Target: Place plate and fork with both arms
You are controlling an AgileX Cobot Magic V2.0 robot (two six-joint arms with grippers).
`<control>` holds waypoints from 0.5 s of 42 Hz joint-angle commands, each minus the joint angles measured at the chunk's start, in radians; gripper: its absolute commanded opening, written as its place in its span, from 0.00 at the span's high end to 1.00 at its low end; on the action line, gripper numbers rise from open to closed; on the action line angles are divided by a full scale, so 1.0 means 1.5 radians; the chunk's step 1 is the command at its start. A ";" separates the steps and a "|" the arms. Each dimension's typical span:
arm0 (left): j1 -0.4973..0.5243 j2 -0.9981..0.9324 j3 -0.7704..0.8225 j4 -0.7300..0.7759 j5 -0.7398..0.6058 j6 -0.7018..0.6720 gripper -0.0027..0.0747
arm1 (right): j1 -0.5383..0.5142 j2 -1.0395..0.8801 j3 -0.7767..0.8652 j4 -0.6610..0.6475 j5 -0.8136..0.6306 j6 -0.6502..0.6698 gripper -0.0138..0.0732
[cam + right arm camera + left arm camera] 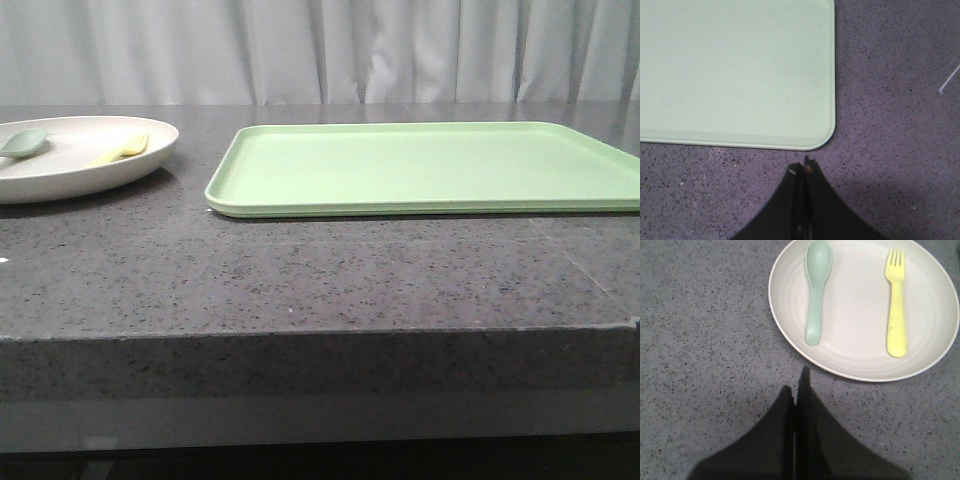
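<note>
— Where's the plate (75,165) sitting?

— Far left of the counter (300,270), well apart from the green tray (430,165). The fork (896,305) lies flat inside it, and a green spoon (816,287) lies beside the fork, the two apart and roughly parallel.

— And the arms?

— The left gripper (799,385) hangs over bare counter just beside the plate's rim, jaws pressed together with nothing between them. The right gripper (804,169) is the same, closed and empty, its tips near a rounded corner of the tray but over the counter.

— Anything on the tray?

— I see only its flat green surface.
</note>
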 commanded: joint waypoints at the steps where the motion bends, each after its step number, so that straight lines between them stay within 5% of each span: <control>1: -0.004 -0.005 -0.022 0.015 -0.049 -0.001 0.94 | -0.003 -0.003 -0.021 -0.001 -0.043 -0.002 0.84; 11: -0.004 -0.005 -0.022 0.046 -0.051 -0.001 0.43 | -0.003 0.002 -0.021 -0.001 -0.046 -0.002 0.27; 15: -0.004 -0.005 -0.022 0.046 -0.051 -0.001 0.30 | -0.003 0.002 -0.021 -0.001 -0.047 -0.002 0.21; 21: -0.004 -0.005 -0.022 0.044 -0.051 -0.001 0.31 | -0.003 0.002 -0.021 -0.001 -0.047 -0.002 0.21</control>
